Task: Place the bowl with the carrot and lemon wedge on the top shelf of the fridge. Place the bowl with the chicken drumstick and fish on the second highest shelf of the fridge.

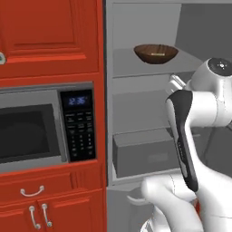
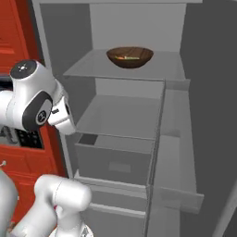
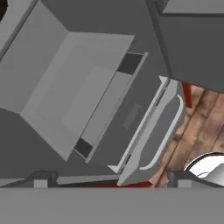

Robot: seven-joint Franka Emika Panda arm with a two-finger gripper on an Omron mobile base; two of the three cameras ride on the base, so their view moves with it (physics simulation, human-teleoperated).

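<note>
Wooden bowl with the carrot and lemon wedge point(image 2: 130, 57) already sits on the top shelf point(image 2: 88, 67), the second highest shelf point(image 2: 115, 118) is bare, and the hand point(image 3: 109, 181) hangs open and empty.

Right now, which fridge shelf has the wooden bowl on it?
The top shelf carries the brown wooden bowl, with bits of food just visible inside. The second highest shelf below it is bare.
</note>
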